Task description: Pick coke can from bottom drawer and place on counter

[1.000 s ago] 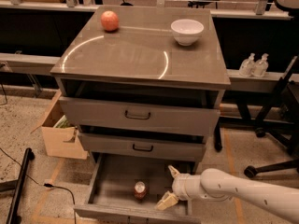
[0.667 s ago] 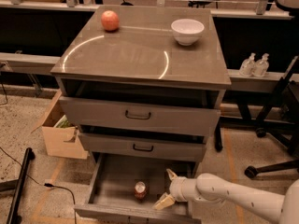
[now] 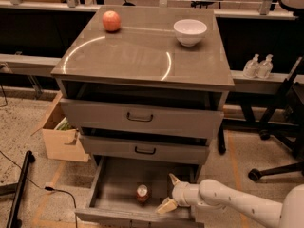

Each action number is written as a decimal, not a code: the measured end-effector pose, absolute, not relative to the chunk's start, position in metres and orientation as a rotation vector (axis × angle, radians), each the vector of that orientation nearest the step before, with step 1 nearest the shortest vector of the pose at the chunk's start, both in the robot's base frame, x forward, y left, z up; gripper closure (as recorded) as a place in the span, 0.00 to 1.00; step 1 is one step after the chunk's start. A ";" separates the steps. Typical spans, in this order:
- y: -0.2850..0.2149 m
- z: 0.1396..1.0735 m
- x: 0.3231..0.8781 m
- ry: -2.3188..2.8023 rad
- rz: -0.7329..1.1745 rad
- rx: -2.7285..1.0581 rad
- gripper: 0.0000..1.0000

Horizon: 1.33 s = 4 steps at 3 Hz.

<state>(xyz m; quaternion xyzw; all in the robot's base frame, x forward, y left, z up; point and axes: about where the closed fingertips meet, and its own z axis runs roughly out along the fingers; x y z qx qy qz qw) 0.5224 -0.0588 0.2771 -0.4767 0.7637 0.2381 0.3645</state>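
Found coke can (image 3: 142,193) upright in bottom drawer (image 3: 116,182), long axis vertical; gripper (image 3: 169,192) just right, fingers spread wide, empty.

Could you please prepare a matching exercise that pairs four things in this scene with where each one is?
Things:
1. coke can
2. white bowl
3. orange-red fruit
4. gripper

Places:
A. far left corner of the counter
B. open, low inside the bottom drawer, beside the can, not touching it
C. far right part of the counter
D. upright on the drawer floor

Pairs: 1-D, 2-C, 3-A, 4-B
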 end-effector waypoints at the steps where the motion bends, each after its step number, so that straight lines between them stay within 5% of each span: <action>1: -0.052 0.250 0.539 1.940 0.618 -1.231 0.00; 4: -0.015 0.199 0.573 1.906 0.602 -1.260 0.00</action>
